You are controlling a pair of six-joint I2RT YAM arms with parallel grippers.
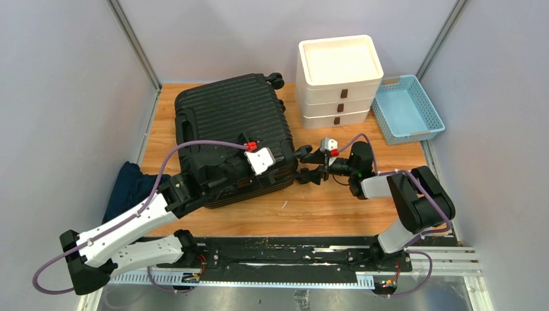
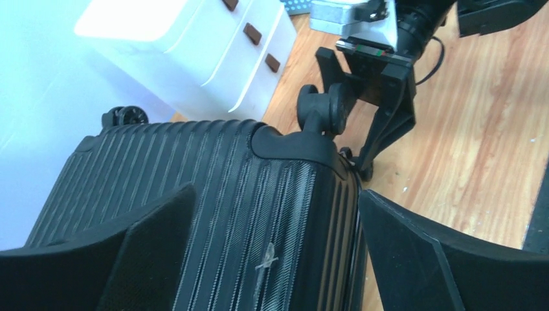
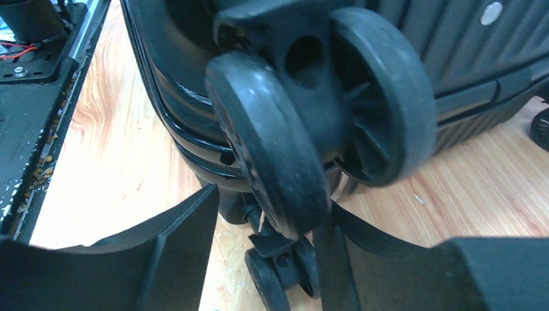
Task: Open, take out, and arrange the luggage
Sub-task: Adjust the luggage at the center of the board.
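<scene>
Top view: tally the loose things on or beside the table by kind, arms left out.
Black suitcase: 1
White drawer unit: 1
Light-blue basket: 1
Dark blue cloth: 1
Total: 4

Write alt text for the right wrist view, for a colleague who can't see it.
A twin caster wheel on the black luggage fills the frame at close range, above the right claw's two spread fingers. Light wood table shows beneath, with another caster lower in the frame.
</scene>
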